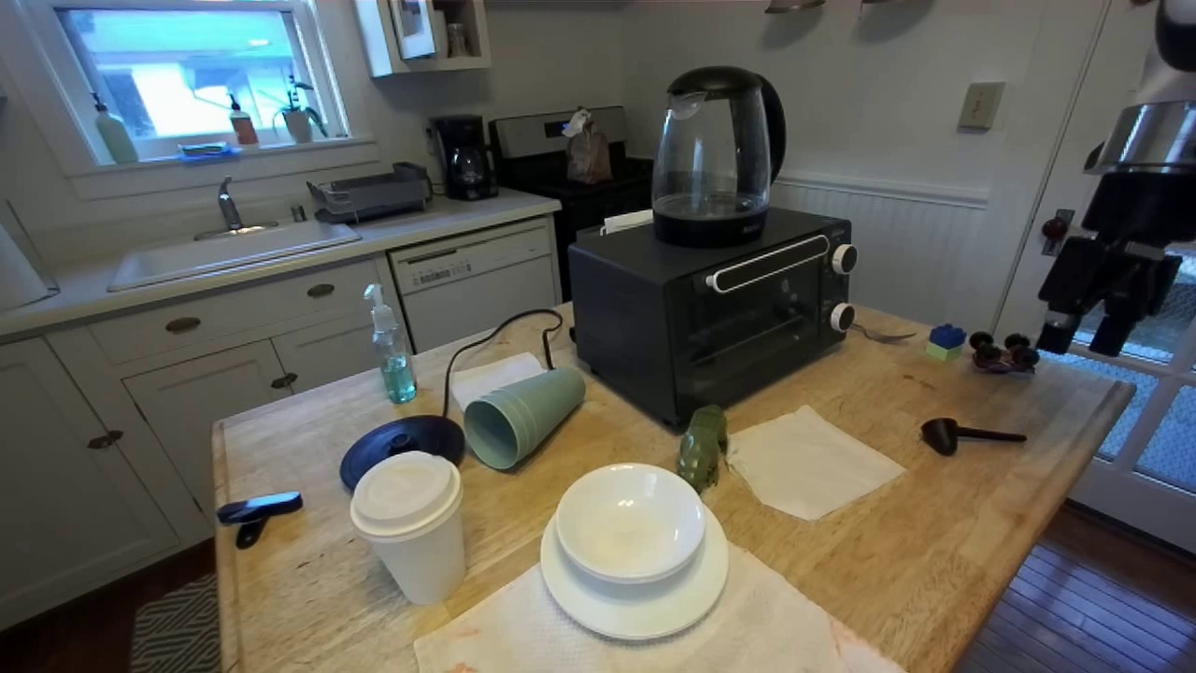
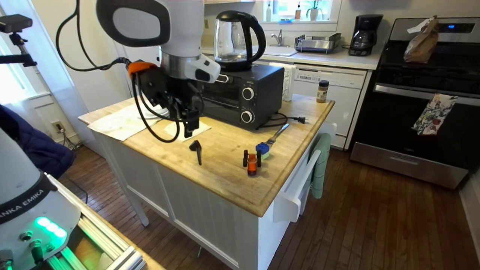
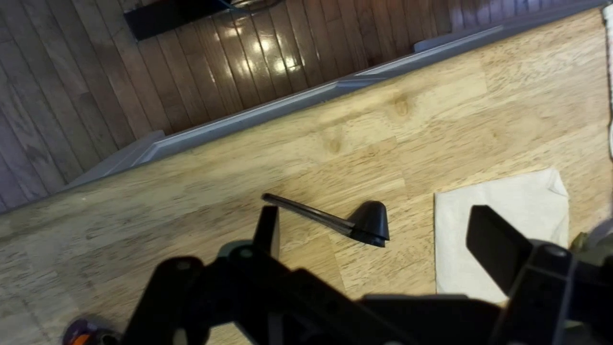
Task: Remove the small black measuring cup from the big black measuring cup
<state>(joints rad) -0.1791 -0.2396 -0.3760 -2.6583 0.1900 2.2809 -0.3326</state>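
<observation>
The big black measuring cup (image 3: 372,216) lies on its side on the wooden table in the wrist view, its handle pointing left. The small black measuring cup (image 3: 366,238) seems nested inside it; only a thin rim shows past the big cup's mouth, and the handles lie together. In both exterior views the nested cups read as one dark scoop (image 1: 942,435) (image 2: 194,145). My gripper (image 3: 374,218) is open and empty, above the table. In the wrist view the cups' bowl lies between the fingers, and the handle end reaches just past the left fingertip. The gripper also shows in both exterior views (image 1: 1084,338) (image 2: 191,127).
A white napkin (image 1: 813,463) lies beside the cups. A black toaster oven (image 1: 621,318) with a glass kettle (image 1: 715,150) on top stands behind. A toy car (image 2: 252,165), a blue and green block (image 2: 262,149) and a fork (image 2: 278,134) lie towards the table's corner.
</observation>
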